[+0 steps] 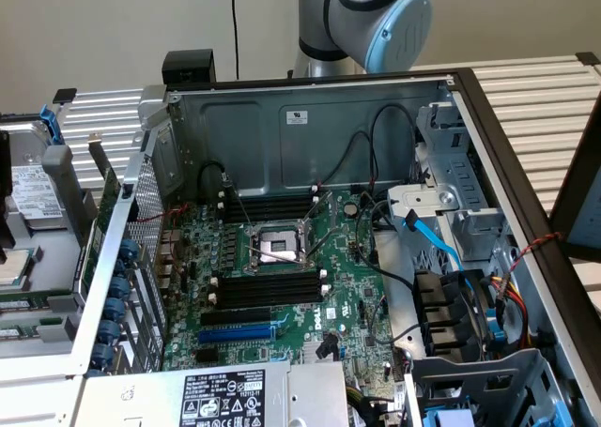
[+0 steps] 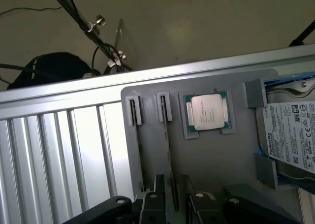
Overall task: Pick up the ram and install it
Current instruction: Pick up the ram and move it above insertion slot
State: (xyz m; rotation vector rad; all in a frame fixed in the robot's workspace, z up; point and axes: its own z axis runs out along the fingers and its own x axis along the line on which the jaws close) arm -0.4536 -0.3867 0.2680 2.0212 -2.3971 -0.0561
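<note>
Two thin ram sticks stand on edge in holders of a grey tray (image 2: 211,160). One ram stick (image 2: 169,150) runs down between the dark fingertips of my gripper (image 2: 173,198); the other (image 2: 139,150) lies parallel beside it. The gripper is open, one finger (image 2: 158,192) on each side of the stick, with gaps to it. In the exterior view the open computer case shows the green motherboard (image 1: 347,305) with black memory slots (image 1: 272,286) on both sides of the processor socket (image 1: 277,244). The arm's base (image 1: 366,14) rises behind the case.
On the tray also lie a processor chip (image 2: 207,112) and a hard drive (image 2: 290,130). A ribbed metal table (image 2: 64,155) surrounds the tray. Inside the case are a blue expansion slot (image 1: 235,333), loose cables (image 1: 376,174), drive bays (image 1: 451,305) and a power supply (image 1: 225,394).
</note>
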